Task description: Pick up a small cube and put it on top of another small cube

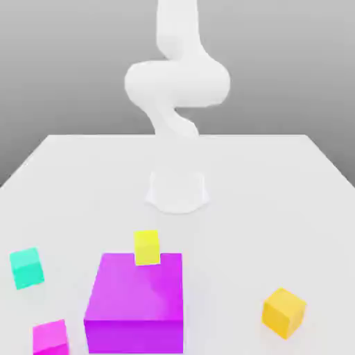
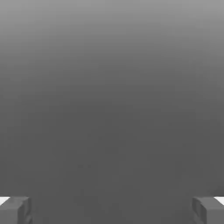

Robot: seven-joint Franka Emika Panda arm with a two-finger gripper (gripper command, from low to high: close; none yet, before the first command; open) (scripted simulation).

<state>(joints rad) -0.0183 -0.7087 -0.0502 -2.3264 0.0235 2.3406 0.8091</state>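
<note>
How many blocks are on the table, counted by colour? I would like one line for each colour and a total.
Magenta: 2, the big magenta block and the small magenta cube
Teal: 1, the small teal cube
Pale lemon-yellow: 1, the small pale yellow cube
Orange-yellow: 1, the orange-yellow cube
Total: 5

You have a teal small cube (image 1: pixel 27 267) at the exterior view's lower left, a pale lemon-yellow cube (image 1: pixel 146 247) at lower centre, and a big magenta block (image 1: pixel 136 302) below it. Your small magenta cube (image 1: pixel 50 338) and orange-yellow cube (image 1: pixel 283 313) sit in the bottom corners. The table (image 1: pixel 277 194) and arm (image 1: pixel 177 83) are plain white; the fingertips (image 2: pixel 15 210) are grey.
</note>
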